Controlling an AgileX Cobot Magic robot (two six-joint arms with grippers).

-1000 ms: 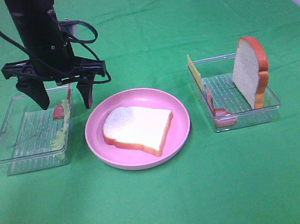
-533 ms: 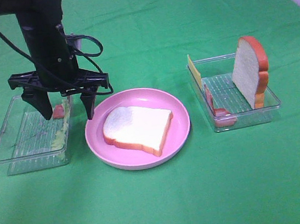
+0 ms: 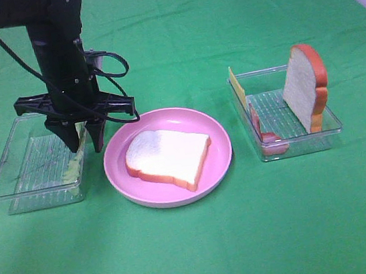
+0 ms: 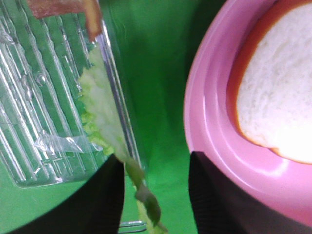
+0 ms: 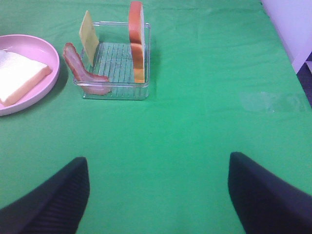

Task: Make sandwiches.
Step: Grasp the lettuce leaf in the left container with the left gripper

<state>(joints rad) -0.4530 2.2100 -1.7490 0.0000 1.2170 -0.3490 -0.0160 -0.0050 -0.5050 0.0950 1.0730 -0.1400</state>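
Observation:
A white bread slice [image 3: 169, 158] with an orange-brown crust lies flat on the pink plate [image 3: 222, 165]. My left gripper [image 3: 86, 148] reaches down at the right wall of the left clear tray [image 3: 17, 159]. Its fingers have narrowed but stand apart, straddling that wall and the pale green lettuce [image 4: 97, 107] that leans on it. In the left wrist view a lettuce strip runs between the fingers of the left gripper [image 4: 156, 204], with a gap on one side. A bacon strip [image 4: 63, 7] lies farther along that wall. My right gripper [image 5: 158, 195] hangs open over bare cloth.
The right clear tray [image 3: 292, 144] holds an upright bread slice [image 3: 306, 90], a yellow cheese square [image 3: 236, 86] and a bacon strip [image 3: 263, 132]. Green cloth covers the table. A white wall edge shows at the far right.
My left gripper has sunk lower at the left tray's right wall, and its fingers have drawn in from wide apart to close around the lettuce. The bacon there is now hidden in the high view.

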